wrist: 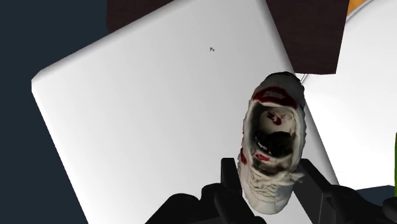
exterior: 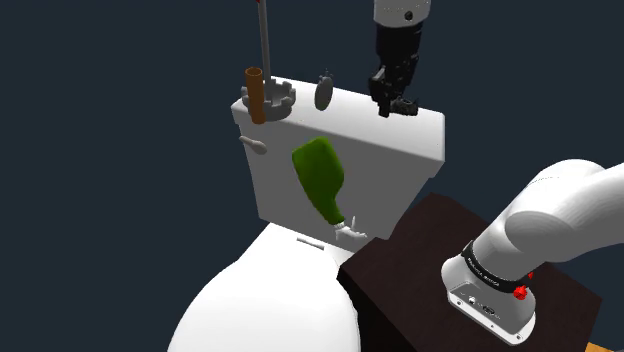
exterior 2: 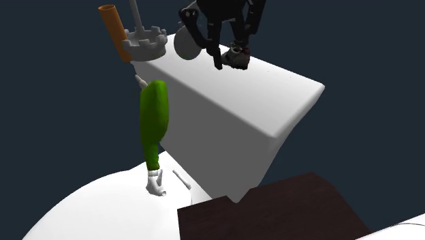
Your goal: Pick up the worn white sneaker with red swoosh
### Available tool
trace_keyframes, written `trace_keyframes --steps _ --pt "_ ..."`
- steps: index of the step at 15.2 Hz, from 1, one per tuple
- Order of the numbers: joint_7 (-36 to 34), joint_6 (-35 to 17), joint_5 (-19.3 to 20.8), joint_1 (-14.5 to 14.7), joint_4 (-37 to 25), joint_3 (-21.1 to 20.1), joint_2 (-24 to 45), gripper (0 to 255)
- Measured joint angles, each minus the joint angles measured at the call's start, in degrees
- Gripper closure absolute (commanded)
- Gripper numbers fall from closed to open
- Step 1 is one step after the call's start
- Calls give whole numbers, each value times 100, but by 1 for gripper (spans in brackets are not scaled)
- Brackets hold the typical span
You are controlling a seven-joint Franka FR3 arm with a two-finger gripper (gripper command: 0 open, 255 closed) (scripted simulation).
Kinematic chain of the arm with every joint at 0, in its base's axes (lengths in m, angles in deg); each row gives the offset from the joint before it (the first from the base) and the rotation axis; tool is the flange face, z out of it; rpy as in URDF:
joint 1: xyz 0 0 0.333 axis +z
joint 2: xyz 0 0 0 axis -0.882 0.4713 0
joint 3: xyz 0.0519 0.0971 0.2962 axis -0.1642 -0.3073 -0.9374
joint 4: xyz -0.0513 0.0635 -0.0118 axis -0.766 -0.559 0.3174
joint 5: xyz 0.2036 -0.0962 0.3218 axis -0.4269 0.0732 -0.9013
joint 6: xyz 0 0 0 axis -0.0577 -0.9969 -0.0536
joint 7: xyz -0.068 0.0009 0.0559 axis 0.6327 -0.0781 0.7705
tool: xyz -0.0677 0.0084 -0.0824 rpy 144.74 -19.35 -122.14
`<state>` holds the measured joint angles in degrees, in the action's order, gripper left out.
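A worn white sneaker (wrist: 275, 121) with red marks sits heel-up between my gripper's (wrist: 271, 181) two black fingers, which clasp its sides. In the shoulder view the gripper (exterior: 396, 100) hangs over the right part of the white toilet tank lid (exterior: 350, 125), with a bit of the shoe (exterior: 403, 103) showing at its tips. The second exterior view shows the sneaker (exterior 2: 238, 58) in the gripper (exterior 2: 228, 58) just over the lid (exterior 2: 272, 95). Whether the shoe touches the lid I cannot tell.
On the lid's far end stand an orange-brown tube (exterior: 256, 93), a grey notched holder with a rod (exterior: 279, 97) and a grey round object (exterior: 323, 93). A green bottle (exterior: 320, 178) leans neck-down against the tank's front. The dark brown stand (exterior: 440, 250) adjoins the toilet.
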<state>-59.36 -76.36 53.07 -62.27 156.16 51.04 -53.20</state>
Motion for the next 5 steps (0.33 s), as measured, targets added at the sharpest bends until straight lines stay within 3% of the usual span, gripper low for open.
trace_keyframes --steps 5 --pt "12 329 18 -14 -373 14 45 255"
